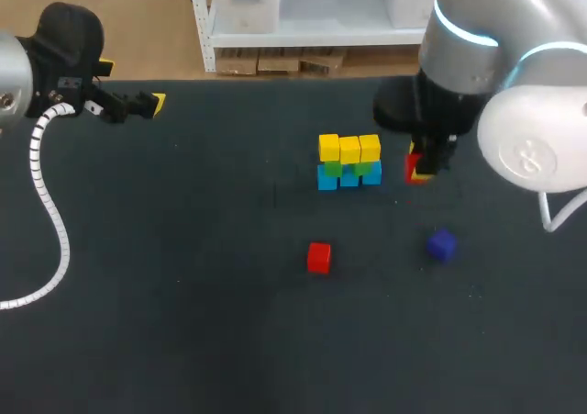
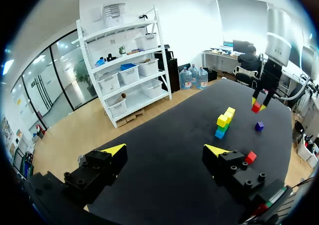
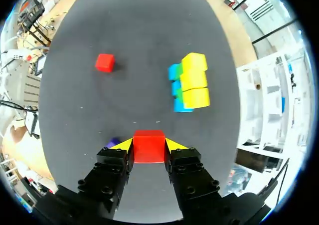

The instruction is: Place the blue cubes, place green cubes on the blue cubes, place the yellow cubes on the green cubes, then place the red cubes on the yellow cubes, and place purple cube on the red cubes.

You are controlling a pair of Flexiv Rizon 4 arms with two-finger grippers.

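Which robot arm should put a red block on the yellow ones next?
Right. The right gripper is shut on a red cube and hangs just beside the yellow cubes. The left gripper is open, empty and far from them.

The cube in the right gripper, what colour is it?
Red. The cube shows best in the right wrist view.

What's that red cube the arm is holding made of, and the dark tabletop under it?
The red cube held in the right tool looks like painted wood or hard plastic: flat even colour, crisp edges, little gloss. I cannot tell which. The tabletop looks like a matte dark mat, perhaps fabric or rubber: it shows no reflections.
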